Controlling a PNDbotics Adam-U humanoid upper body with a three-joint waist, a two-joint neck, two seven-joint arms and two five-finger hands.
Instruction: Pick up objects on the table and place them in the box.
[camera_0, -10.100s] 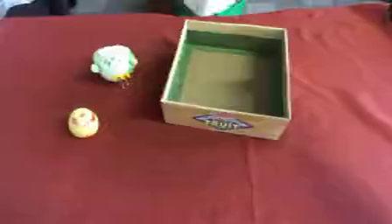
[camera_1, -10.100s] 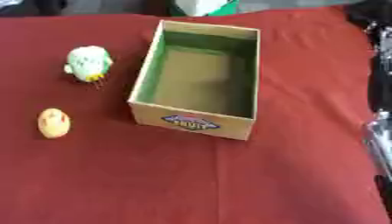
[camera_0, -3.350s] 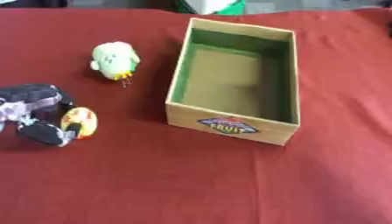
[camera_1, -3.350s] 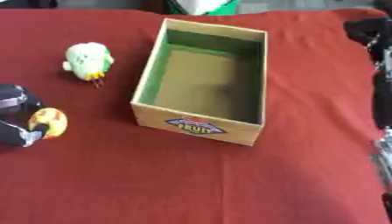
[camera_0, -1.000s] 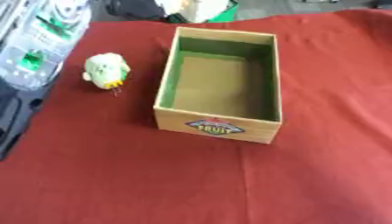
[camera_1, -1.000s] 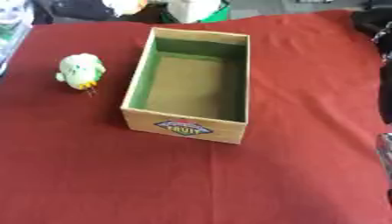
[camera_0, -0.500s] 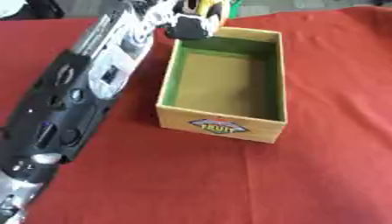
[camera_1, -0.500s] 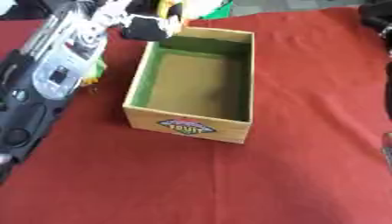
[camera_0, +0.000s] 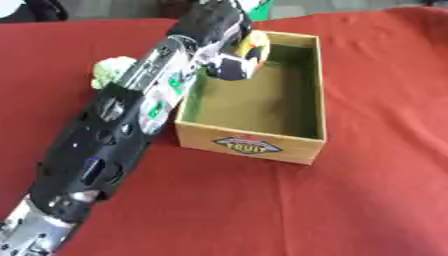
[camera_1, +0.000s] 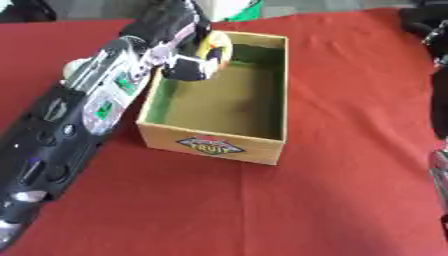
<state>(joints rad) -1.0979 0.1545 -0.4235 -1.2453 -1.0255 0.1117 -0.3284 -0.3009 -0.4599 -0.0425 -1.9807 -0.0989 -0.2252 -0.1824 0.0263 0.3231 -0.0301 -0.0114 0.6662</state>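
From the near left corner the robot's left arm (camera_0: 105, 150) stretches diagonally across the red-covered bench (camera_0: 262, 210), passing along the left wall of the open cardboard box (camera_0: 254, 145) with its fruit label on the near face. Farther back, the left hand (camera_0: 229, 55) hangs over the box's far left corner, fingers (camera_0: 229, 70) curled around a small yellow toy (camera_0: 256, 42) held above the green interior. A pale green toy (camera_0: 112, 70) lies on the cloth just left of the arm, partly hidden by it, and the right hand's state I cannot tell.

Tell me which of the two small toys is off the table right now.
The yellow toy: the left hand holds it over the box's far end. The pale green toy lies on the red cloth beside the arm.
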